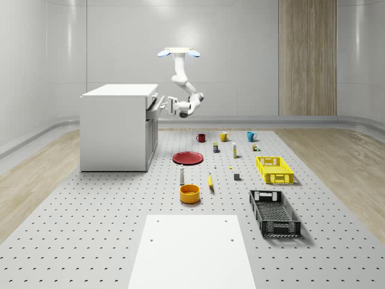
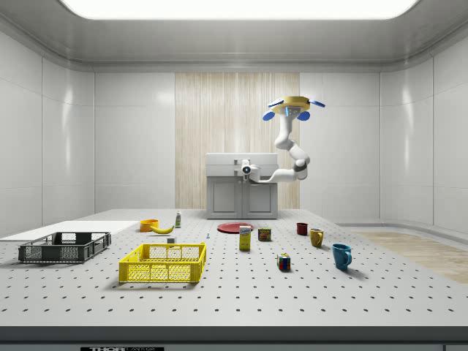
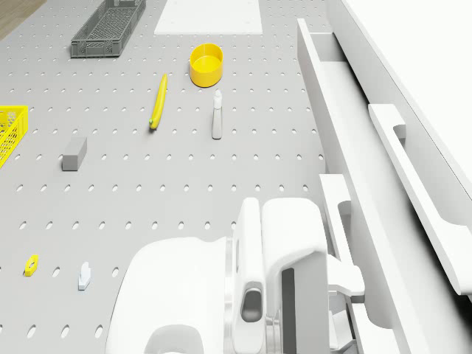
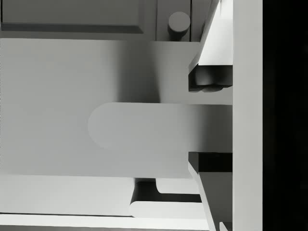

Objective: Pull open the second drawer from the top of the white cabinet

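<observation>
The white cabinet [image 1: 117, 129] stands at the whole-scene view's left, also seen far back in the side view [image 2: 241, 199]. Its second drawer [image 1: 154, 103] sticks out part of the way, and the drone view shows its front panel [image 3: 346, 140] standing off the cabinet. My gripper [image 1: 169, 106] [image 2: 244, 170] [image 3: 348, 289] is shut on that drawer's handle [image 4: 144, 126], with one dark pad [image 4: 209, 79] on each side of the bar. The drone [image 1: 178, 53] [image 2: 295, 104] hovers above and in front of the cabinet, arm bent down toward the drawer.
On the floor in front of the cabinet lie a red plate [image 1: 187, 158], a bottle [image 1: 181, 174], a banana [image 1: 210, 181] and an orange bowl [image 1: 189, 193]. A yellow crate [image 1: 274, 169], a black crate [image 1: 274, 212] and mugs [image 1: 224, 136] stand further right.
</observation>
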You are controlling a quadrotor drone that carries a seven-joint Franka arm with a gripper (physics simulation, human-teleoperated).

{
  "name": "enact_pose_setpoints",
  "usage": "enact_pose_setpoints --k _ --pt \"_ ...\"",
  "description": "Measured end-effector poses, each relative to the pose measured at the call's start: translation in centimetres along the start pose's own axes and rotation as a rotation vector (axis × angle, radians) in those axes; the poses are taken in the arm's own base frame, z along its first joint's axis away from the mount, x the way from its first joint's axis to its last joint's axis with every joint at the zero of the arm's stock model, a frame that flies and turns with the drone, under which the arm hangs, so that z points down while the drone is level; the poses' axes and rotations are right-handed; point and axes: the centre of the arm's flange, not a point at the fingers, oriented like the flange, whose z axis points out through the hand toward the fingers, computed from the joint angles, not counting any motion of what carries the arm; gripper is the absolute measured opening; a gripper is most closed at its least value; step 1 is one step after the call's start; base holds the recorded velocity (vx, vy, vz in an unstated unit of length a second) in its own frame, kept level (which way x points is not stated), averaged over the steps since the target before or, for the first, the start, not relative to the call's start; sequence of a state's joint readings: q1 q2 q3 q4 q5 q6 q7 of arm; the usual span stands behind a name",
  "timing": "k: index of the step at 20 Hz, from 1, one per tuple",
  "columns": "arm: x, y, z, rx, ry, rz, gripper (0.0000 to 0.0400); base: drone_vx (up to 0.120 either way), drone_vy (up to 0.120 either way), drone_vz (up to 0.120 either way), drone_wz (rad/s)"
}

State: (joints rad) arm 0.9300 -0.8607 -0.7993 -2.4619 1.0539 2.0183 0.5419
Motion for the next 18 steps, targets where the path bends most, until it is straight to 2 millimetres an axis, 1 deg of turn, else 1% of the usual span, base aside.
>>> enact_pose_setpoints --k 1,3,5,6,10,14,15,17,18 --pt "0.3 0.3 -0.5 -0.011 0.009 0.015 0.0223 0.0 0.0 0.0 0.0" --pt "-0.2 -0.1 -1.4 -0.006 0.006 0.032 0.0175 0.0 0.0 0.0 0.0" --pt "-0.5 -0.3 -2.2 0.0 0.001 0.039 0.0145 0.0 0.0 0.0 0.0" --pt "-0.6 -0.4 -2.7 0.001 -0.001 0.041 0.0139 0.0 0.0 0.0 0.0" --pt "-0.9 -0.6 -4.6 -0.004 0.003 0.061 0.0164 0.0 0.0 0.0 0.0" --pt "-1.0 -0.7 -6.8 -0.007 0.005 0.062 0.0176 0.0 0.0 0.0 0.0" --pt "-0.2 -0.1 -7.1 -0.002 0.002 0.024 0.0159 0.0 0.0 0.0 0.0" --pt "-0.4 -0.3 -7.9 0.002 -0.002 0.031 0.0136 0.0 0.0 0.0 0.0" --pt "-0.6 -0.4 -8.3 0.002 -0.002 0.037 0.0139 0.0 0.0 0.0 0.0"
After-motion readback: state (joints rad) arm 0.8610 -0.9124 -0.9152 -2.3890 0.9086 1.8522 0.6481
